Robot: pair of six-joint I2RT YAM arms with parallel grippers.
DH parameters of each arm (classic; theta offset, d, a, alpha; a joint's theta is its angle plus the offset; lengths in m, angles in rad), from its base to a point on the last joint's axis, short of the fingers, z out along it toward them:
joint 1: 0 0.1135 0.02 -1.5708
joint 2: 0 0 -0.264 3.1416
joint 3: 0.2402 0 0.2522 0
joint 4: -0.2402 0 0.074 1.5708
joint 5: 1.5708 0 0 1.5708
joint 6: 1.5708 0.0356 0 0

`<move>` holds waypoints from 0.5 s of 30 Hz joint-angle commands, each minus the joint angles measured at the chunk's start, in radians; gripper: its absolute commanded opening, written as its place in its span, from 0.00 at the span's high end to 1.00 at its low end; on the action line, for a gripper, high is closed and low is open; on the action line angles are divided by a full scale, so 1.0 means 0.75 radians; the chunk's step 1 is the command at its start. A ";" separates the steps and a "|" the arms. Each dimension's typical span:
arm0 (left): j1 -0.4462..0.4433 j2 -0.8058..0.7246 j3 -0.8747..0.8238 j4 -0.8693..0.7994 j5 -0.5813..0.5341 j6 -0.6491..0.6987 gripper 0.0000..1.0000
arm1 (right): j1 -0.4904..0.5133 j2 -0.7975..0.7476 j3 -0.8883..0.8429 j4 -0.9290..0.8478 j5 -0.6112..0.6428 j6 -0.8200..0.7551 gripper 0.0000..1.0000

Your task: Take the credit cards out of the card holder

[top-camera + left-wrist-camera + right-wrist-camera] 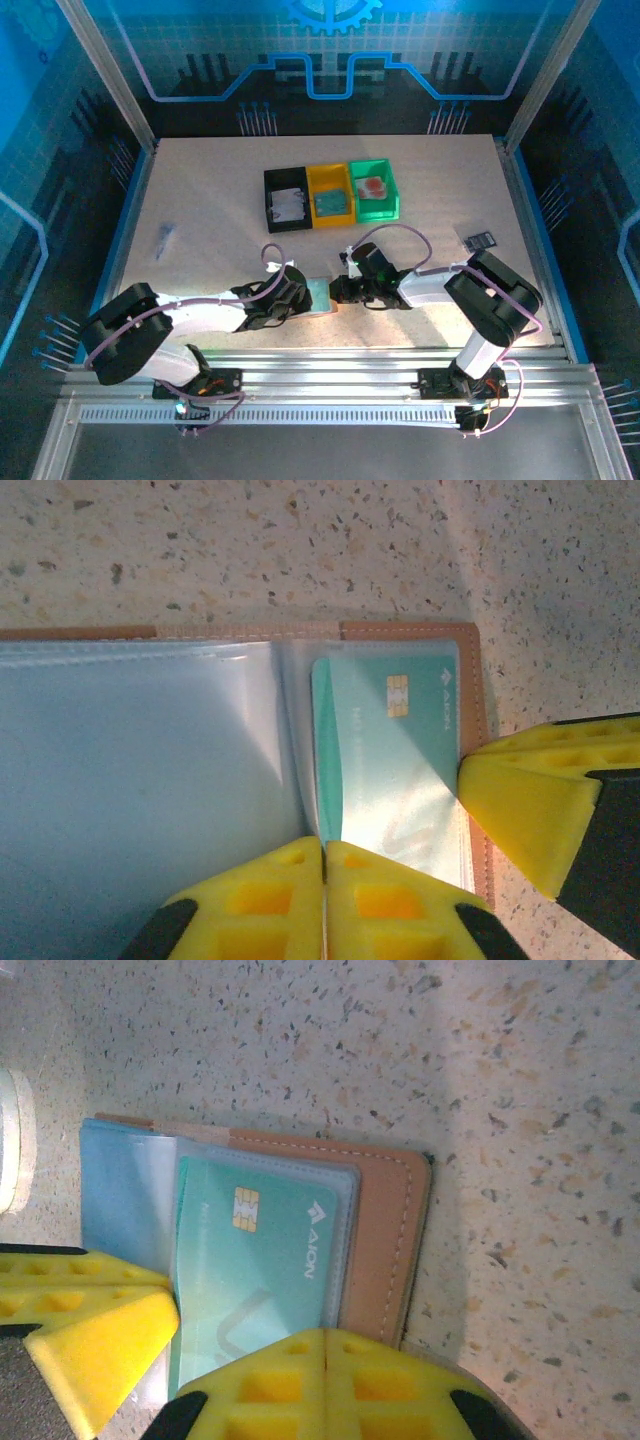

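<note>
The card holder (322, 296) lies open on the table between my two grippers, its tan leather rim (472, 680) and clear pockets showing. A teal credit card (390, 750) with a gold chip sits in the right-hand pocket, its left edge out past the sleeve. My left gripper (325, 855) is shut, and that card edge runs into the seam between its yellow fingers. My right gripper (327, 1345) is shut with nothing between its fingers. Its tips sit at the right edge of the tan cover (385, 1240), beside the teal card (270, 1250).
At the back stand a black bin (284, 198), a yellow bin (330, 194) and a green bin (374, 188), each with something flat inside. A small dark object (481, 240) lies at the right. Blue rails edge the table.
</note>
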 commanded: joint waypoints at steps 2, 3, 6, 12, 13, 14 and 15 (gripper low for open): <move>-0.013 -0.011 0.008 0.230 0.075 -0.007 0.87 | 0.098 0.094 -0.018 -0.140 -0.075 0.005 1.00; -0.013 -0.011 0.008 0.234 0.074 -0.007 0.87 | 0.099 0.096 -0.019 -0.135 -0.078 0.004 1.00; -0.014 -0.004 0.011 0.242 0.081 -0.005 0.87 | 0.098 0.099 -0.023 -0.113 -0.095 0.015 1.00; -0.013 0.001 0.010 0.260 0.080 -0.006 0.93 | 0.102 0.107 -0.037 -0.030 -0.139 0.037 1.00; -0.014 0.001 0.010 0.262 0.078 -0.007 0.94 | 0.103 0.104 -0.038 -0.026 -0.142 0.038 1.00; -0.013 -0.002 0.010 0.263 0.076 -0.007 0.96 | 0.102 0.104 -0.039 -0.024 -0.143 0.040 1.00; -0.013 0.001 0.010 0.269 0.075 -0.007 0.98 | 0.105 0.103 -0.038 -0.024 -0.144 0.040 1.00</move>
